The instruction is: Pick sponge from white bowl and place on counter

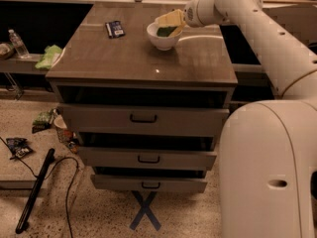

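Well, the end effector [180,19] reaches in from 3 o'clock over the white bowl [162,40], which stands toward 12 o'clock on the bench [129,63]. It is wide open at the sponge [169,19], which rests tilted with its yellow end above the rim and its green face dipping into the bowl. A small dark packet [115,29] lies at the bowl's 9 o'clock, apart from it, and off the bench toward 8 o'clock a green cloth [49,56] and a water bottle [18,42] sit on a lower ledge.
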`<state>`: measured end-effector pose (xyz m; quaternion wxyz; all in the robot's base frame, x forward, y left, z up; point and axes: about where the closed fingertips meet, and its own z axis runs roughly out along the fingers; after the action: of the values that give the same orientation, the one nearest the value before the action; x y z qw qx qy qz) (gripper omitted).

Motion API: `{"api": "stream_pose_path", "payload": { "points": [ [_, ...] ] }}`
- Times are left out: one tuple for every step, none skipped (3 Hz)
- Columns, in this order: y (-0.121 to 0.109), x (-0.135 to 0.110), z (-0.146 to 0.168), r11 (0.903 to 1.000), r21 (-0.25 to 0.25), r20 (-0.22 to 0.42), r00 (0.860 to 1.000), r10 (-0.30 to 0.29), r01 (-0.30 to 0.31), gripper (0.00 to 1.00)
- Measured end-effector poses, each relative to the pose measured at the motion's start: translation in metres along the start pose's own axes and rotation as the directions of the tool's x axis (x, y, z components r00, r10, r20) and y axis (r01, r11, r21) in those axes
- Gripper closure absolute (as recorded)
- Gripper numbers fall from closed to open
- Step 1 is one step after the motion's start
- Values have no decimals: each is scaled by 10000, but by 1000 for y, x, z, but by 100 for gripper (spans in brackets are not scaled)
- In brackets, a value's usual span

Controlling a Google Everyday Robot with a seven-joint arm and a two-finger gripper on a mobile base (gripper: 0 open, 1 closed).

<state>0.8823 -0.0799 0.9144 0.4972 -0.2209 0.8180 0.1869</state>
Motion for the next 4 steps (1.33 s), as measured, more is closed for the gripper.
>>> {"api": "stream_pose_path", "payload": {
  "points": [
    [1, -1, -1, 10000, -14, 41, 10000, -43, 43, 48],
    [2, -3, -2, 10000, -18, 89, 9999, -82, 82, 71],
    [7, -17, -11, 9997, -214, 636, 9979, 110, -97, 94],
    [8, -39, -30, 9966, -461, 1520, 9855, 750, -687, 100]
  ]
}}
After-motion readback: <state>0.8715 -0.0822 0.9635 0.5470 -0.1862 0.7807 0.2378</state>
